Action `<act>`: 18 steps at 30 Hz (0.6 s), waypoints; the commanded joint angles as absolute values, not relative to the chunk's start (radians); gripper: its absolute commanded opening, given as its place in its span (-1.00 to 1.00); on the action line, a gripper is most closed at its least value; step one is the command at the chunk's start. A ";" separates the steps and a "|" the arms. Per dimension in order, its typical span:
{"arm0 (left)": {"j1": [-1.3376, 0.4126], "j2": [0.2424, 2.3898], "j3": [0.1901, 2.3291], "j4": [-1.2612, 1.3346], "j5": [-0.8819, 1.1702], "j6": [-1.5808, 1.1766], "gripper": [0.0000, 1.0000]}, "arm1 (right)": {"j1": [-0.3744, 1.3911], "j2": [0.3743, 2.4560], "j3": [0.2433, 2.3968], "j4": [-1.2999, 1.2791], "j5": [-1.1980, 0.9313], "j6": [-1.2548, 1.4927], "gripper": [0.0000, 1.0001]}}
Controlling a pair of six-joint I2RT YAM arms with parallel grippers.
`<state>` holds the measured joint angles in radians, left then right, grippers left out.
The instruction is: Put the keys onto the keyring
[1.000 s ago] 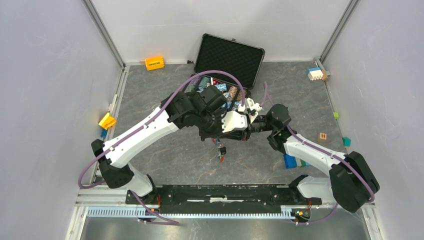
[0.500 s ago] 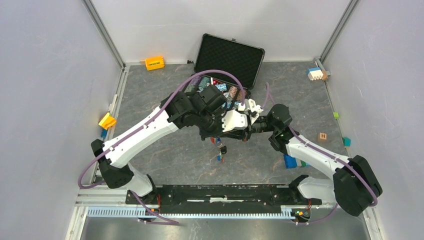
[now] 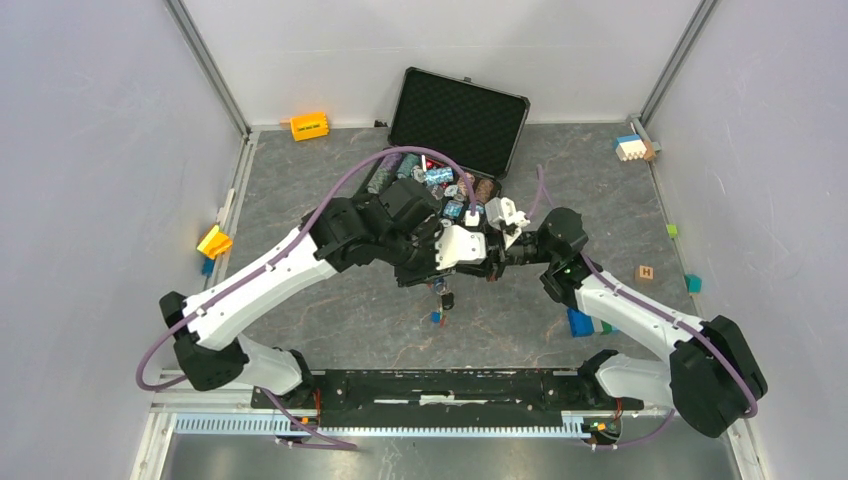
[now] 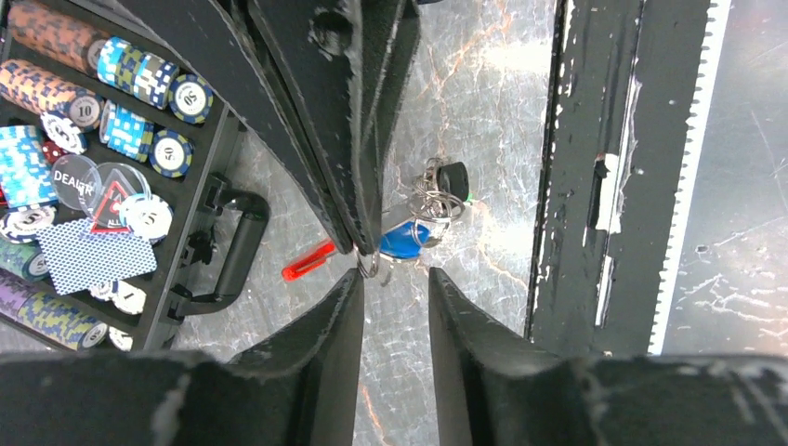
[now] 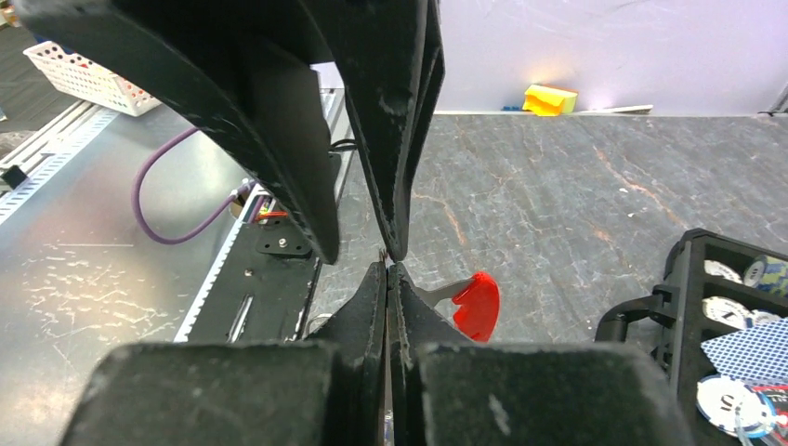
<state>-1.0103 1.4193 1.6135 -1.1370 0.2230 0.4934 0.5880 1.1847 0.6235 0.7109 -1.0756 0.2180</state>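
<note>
The right hand is reaching in from the top of the left wrist view, clenched tight, and is pinching the thin metal keyring at its very fingertips. A red-capped key is sticking out to one side of those tips. The other keys are hanging in a bunch on the other side, just beside the right fingers, with a blue-capped key nearest the ring. All of it is being held above the bench, between the two arms. The left hand is facing the ring with its fingers parted, released and gripping nothing. An open poker chip case is sitting behind both arms.
</note>
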 commanded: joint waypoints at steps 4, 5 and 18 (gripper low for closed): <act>-1.003 1.324 1.572 -1.055 0.265 0.521 -0.05 | 0.565 1.153 0.616 0.805 -1.061 0.248 -1.00; -1.000 1.316 1.567 -1.053 0.257 0.525 0.00 | 0.563 1.153 0.615 0.810 -1.061 0.252 -1.00; -0.892 1.173 1.357 -0.793 0.391 0.521 0.04 | 0.534 1.137 0.627 0.958 -1.096 0.396 -1.00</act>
<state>-0.9039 1.2308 1.4158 -0.9527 0.2863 0.4961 0.5396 1.1625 0.6052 0.8555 -1.0801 0.3393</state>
